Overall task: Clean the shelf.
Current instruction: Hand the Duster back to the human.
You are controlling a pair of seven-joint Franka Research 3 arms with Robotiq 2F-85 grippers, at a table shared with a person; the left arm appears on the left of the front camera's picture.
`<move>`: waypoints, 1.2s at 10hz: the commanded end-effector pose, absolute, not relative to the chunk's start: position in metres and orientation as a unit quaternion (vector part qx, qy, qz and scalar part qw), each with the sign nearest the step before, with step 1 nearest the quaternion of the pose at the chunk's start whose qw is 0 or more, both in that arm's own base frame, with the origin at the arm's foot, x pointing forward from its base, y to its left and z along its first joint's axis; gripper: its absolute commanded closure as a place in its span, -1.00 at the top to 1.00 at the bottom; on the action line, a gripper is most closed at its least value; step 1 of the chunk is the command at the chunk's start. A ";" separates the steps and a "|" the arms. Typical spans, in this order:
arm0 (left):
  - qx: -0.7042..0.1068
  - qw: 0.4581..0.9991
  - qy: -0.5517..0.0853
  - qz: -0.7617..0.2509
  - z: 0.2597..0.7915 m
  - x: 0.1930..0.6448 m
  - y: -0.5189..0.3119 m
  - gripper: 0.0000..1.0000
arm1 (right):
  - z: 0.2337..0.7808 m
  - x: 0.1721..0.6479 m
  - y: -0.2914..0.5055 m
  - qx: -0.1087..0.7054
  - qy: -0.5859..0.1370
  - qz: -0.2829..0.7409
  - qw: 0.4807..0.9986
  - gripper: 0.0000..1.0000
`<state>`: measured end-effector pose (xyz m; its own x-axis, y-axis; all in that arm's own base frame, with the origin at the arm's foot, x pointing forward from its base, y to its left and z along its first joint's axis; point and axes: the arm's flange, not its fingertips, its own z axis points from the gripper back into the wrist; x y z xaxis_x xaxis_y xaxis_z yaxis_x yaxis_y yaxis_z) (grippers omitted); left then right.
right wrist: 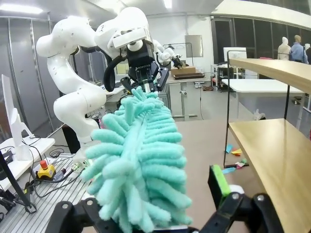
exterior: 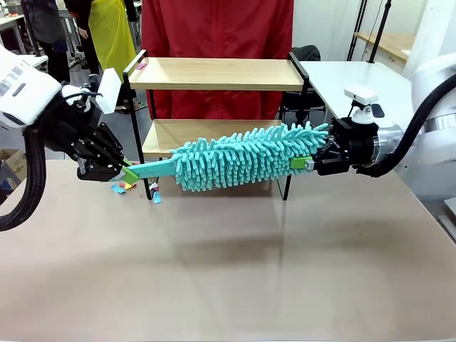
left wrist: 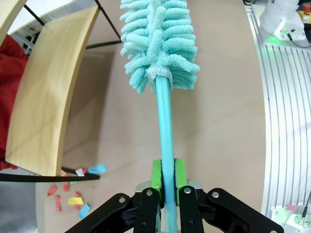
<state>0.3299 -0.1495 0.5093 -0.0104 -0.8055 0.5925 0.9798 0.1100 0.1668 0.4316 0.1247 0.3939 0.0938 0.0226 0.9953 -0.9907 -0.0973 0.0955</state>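
Observation:
The shelf (exterior: 214,73) stands at the table's far side, its lower board (exterior: 167,132) behind a teal fluffy duster (exterior: 242,157) held level in front of it. My left gripper (exterior: 127,173) is shut on the duster's flat handle (left wrist: 165,126), green pads (left wrist: 156,174) pressed on both sides. My right gripper (exterior: 303,162) is at the fluffy tip, open; the fluff (right wrist: 141,160) lies between its wide-set fingers, with a gap to the one visible green pad (right wrist: 218,180). The shelf's boards (right wrist: 272,150) run along the right of that view.
Small coloured paper scraps (exterior: 125,187) lie on the table by the shelf's left legs (left wrist: 77,196). A pink scrap (exterior: 141,65) sits on the top board's left end. A person in red (exterior: 214,28) stands behind the shelf. A white table (exterior: 363,78) is at the back right.

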 end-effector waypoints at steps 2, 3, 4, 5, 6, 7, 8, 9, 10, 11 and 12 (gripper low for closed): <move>-0.158 0.688 -0.290 -0.646 0.512 0.329 -0.149 -0.74 | 0.400 0.439 0.134 0.552 -0.440 0.493 0.508 -0.20; -0.158 0.688 -0.290 -0.646 0.512 0.329 -0.149 -0.74 | 0.400 0.440 0.132 0.559 -0.434 0.495 0.504 -0.20; -0.158 0.688 -0.290 -0.646 0.512 0.329 -0.149 -0.74 | 0.400 0.441 0.131 0.564 -0.431 0.494 0.502 -1.00; -0.158 0.688 -0.290 -0.646 0.512 0.329 -0.149 -0.74 | 0.399 0.440 0.131 0.574 -0.424 0.498 0.492 -0.31; -0.158 0.688 -0.290 -0.646 0.512 0.329 -0.149 -0.74 | 0.400 0.440 0.129 0.571 -0.427 0.501 0.490 -1.00; -0.158 0.688 -0.290 -0.646 0.512 0.329 -0.149 -0.74 | 0.399 0.440 0.128 0.570 -0.427 0.503 0.490 -1.00; -0.158 0.688 -0.290 -0.646 0.512 0.329 -0.149 -0.74 | 0.398 0.441 0.126 0.573 -0.426 0.504 0.485 -1.00; -0.158 0.688 -0.290 -0.646 0.512 0.329 -0.149 -0.74 | 0.397 0.441 0.125 0.573 -0.426 0.505 0.484 -1.00; -0.158 0.688 -0.290 -0.646 0.512 0.329 -0.149 -0.74 | 0.397 0.441 0.124 0.575 -0.423 0.508 0.482 -1.00; -0.158 0.688 -0.290 -0.646 0.512 0.329 -0.149 -0.74 | 0.397 0.441 0.124 0.575 -0.424 0.516 0.472 -1.00; -0.158 0.688 -0.290 -0.646 0.512 0.329 -0.149 -0.74 | 0.398 0.441 0.124 0.573 -0.423 0.518 0.474 -1.00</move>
<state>0.3306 -0.1480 0.5094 -0.0059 -0.8054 0.5927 0.9793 0.1153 0.1664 0.4350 0.1281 0.3950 0.1180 0.0083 0.9930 -0.9777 -0.1739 0.1176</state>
